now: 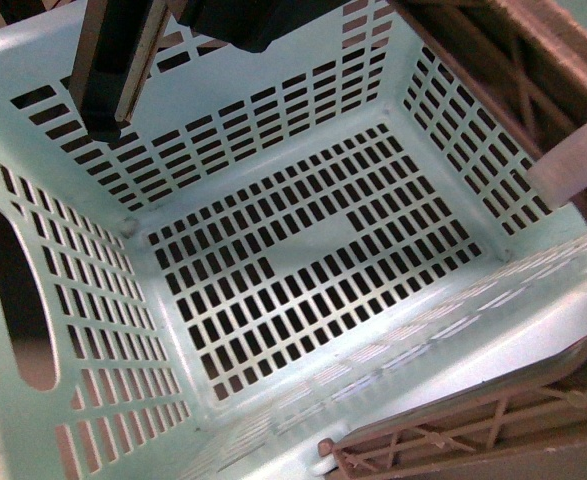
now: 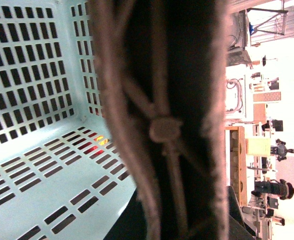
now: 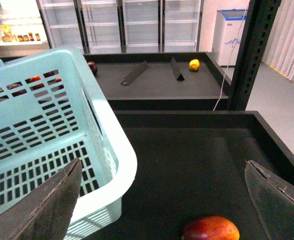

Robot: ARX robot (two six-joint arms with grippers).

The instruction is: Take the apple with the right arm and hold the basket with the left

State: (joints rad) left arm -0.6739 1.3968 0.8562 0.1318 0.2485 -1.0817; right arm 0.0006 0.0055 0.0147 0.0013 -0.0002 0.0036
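- Gaping wide, jaws of the right gripper (image 3: pixel 162 205) hold nothing; the apple (image 3: pixel 210 230) lies between them on the dark surface (image 3: pixel 187 160), beside the basket (image 3: pixel 46 130).
- Left gripper (image 1: pixel 108 90) sits at 11 o'clock over the basket; a brown handle (image 2: pixel 162 130) fills its camera, and I cannot tell its jaws' state.

The basket (image 1: pixel 533 300) is smooth moulded plastic in pale mint, with a soft sheen that catches the light along its slotted walls. Its brown latticed handle (image 1: pixel 453 440) is a duller plastic, a little rough-looking at the edges, and carries a white band (image 1: pixel 573 165) that looks smooth and matt. The apple (image 3: pixel 210 229) has a glossy, waxy red skin and lies on a shelf (image 3: pixel 187 165) whose black surface is flat and matt, and the pads (image 3: pixel 41 210) of the right gripper (image 3: pixel 162 161) look dark grey, matt and faintly grainy.
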